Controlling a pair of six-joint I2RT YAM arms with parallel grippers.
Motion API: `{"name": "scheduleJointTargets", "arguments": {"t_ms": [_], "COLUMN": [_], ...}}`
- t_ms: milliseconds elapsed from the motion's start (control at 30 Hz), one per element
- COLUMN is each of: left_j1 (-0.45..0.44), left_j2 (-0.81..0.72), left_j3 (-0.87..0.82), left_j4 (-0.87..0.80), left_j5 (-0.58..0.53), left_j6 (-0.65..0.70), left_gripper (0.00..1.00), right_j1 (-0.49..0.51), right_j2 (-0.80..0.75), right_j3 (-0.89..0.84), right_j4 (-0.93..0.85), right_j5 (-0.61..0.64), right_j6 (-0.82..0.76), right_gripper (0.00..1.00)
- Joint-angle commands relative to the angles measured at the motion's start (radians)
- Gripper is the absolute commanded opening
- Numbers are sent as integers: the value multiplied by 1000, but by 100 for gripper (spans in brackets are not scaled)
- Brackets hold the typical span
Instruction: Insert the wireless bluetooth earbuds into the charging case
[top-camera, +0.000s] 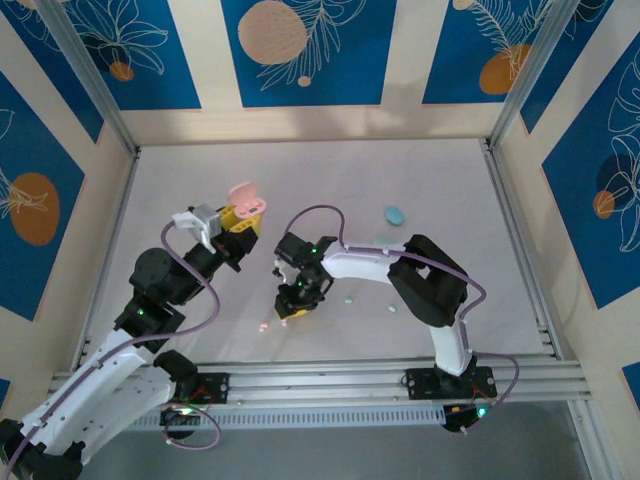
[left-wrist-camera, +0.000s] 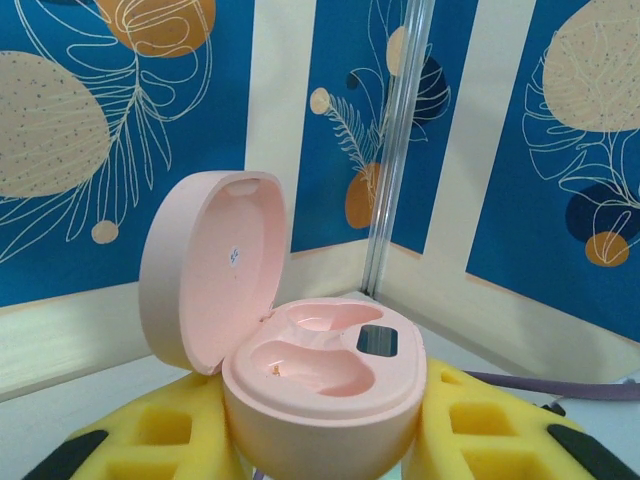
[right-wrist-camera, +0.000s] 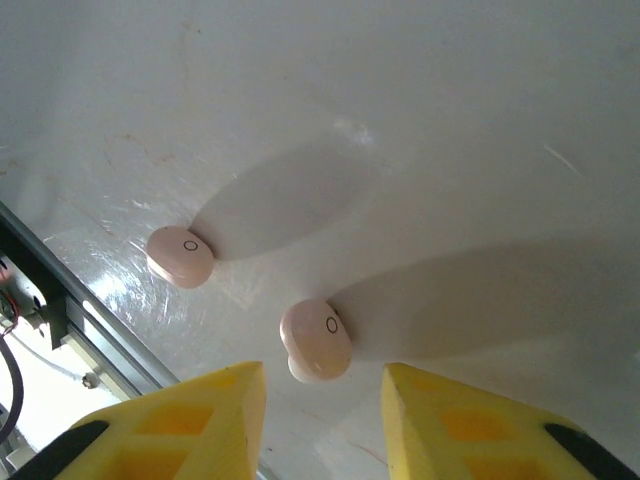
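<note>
white tabletop (right-wrist-camera: 450, 120), two pink earbuds (right-wrist-camera: 316, 338) below wide right pincer (right-wrist-camera: 323, 395), open pink case (left-wrist-camera: 320, 390) in left pincer (left-wrist-camera: 318, 432)

There's the pink charging case (left-wrist-camera: 318, 395), upright, lid tipped back, both wells empty; two pink earbuds (right-wrist-camera: 316, 340) lie loose, well apart from that case.

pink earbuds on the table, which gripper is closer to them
Right. The right gripper hangs open just above the pink earbuds; the left gripper is farther off, holding the open pink case.
</note>
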Motion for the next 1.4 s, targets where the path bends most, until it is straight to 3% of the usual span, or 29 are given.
{"name": "scheduleJointTargets", "arguments": {"t_ms": [0, 433, 867, 1367], "left_j1": [-4, -4, -5, -5], "left_j2": [-14, -14, -9, -8], "left_j3": [29, 27, 26, 29], "left_j4": [12, 8, 13, 7], "left_j5": [10, 17, 20, 16], "left_j6": [14, 7, 3, -2], "left_gripper": [25, 25, 26, 27], "right_j1": [6, 18, 26, 61], "right_j2": [23, 58, 99, 79], "right_j3": [25, 35, 69, 94], "right_j4": [-3, 26, 22, -47], "right_j5": [-45, -108, -92, 112], "right_j6": [-15, -25, -33, -16], "right_gripper": [36, 35, 34, 27]}}
